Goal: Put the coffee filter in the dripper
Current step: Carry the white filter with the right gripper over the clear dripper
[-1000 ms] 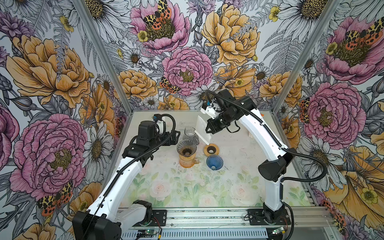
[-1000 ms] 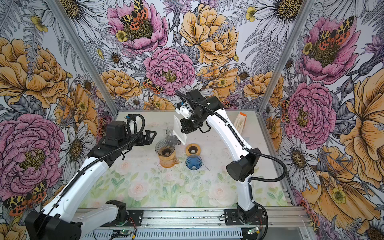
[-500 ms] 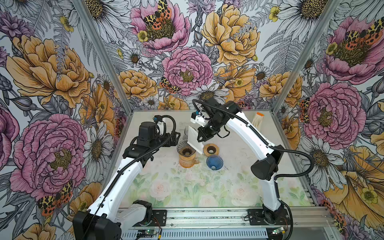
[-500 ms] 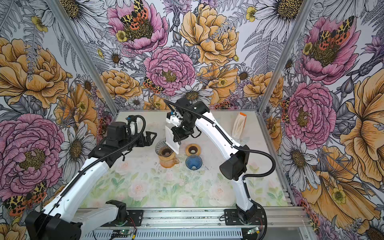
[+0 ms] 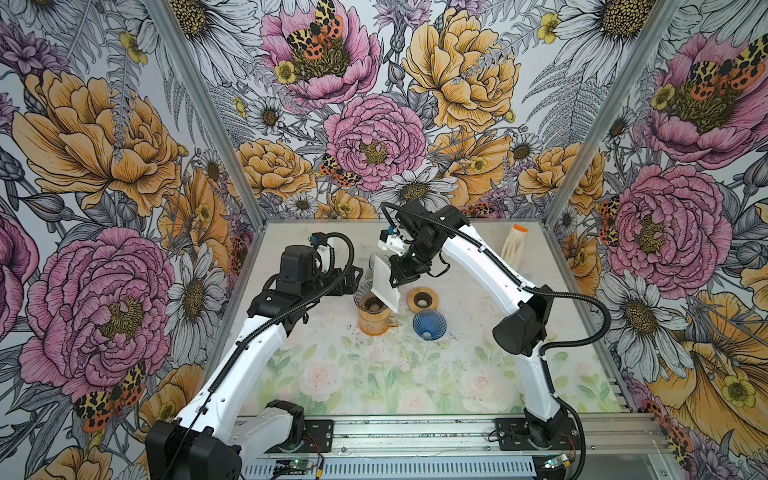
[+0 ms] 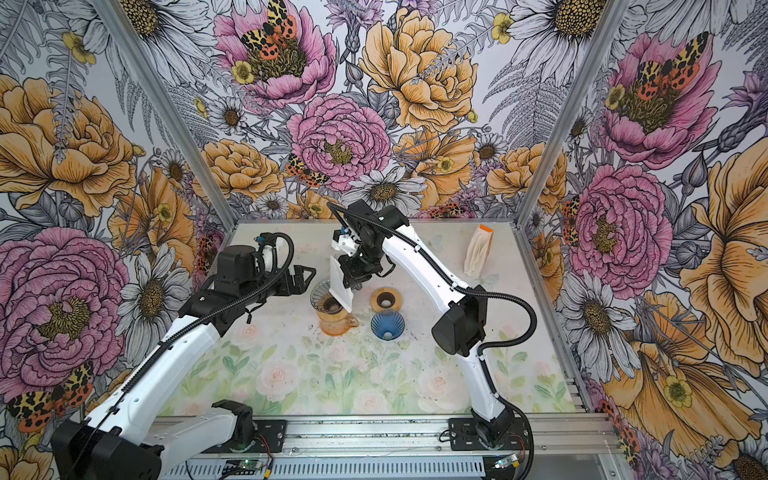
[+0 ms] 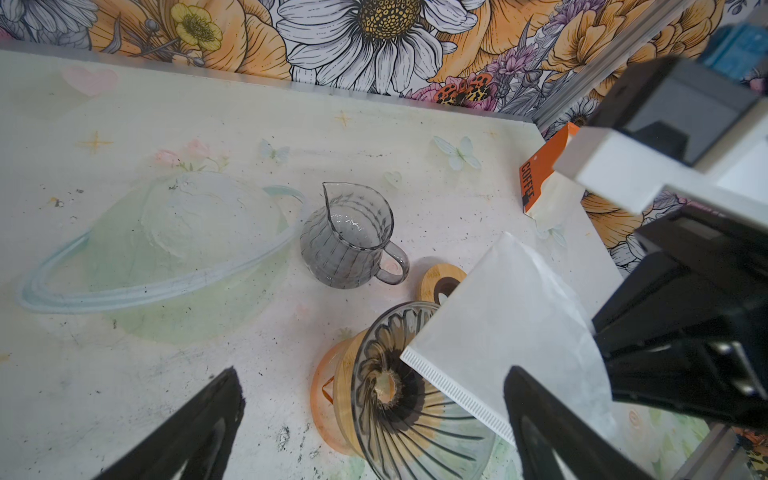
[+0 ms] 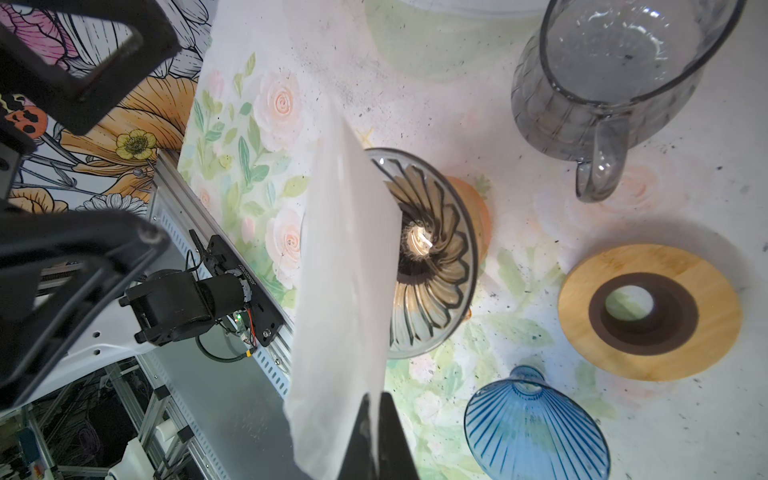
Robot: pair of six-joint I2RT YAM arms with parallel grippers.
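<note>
Now the right gripper [image 8: 376,419] pinches the filter [image 8: 345,270] over the dripper [image 8: 440,266], left gripper [image 6: 306,276] spread wide. Next should come lowering, then release.

The left arm [image 5: 249,347] rises from its base at seven o'clock of the table in both top views. It stretches toward one o'clock and levels out near the centre. The left gripper [image 5: 352,279] points toward three o'clock, its jaws spread wide with nothing between them. The right arm [image 5: 536,374] stands up from five o'clock, bends at about three o'clock and reaches toward ten o'clock, tipping downward at its end. The right gripper [image 5: 394,283] points toward seven o'clock, its jaws pressed together on the coffee filter [image 5: 383,284].
</note>
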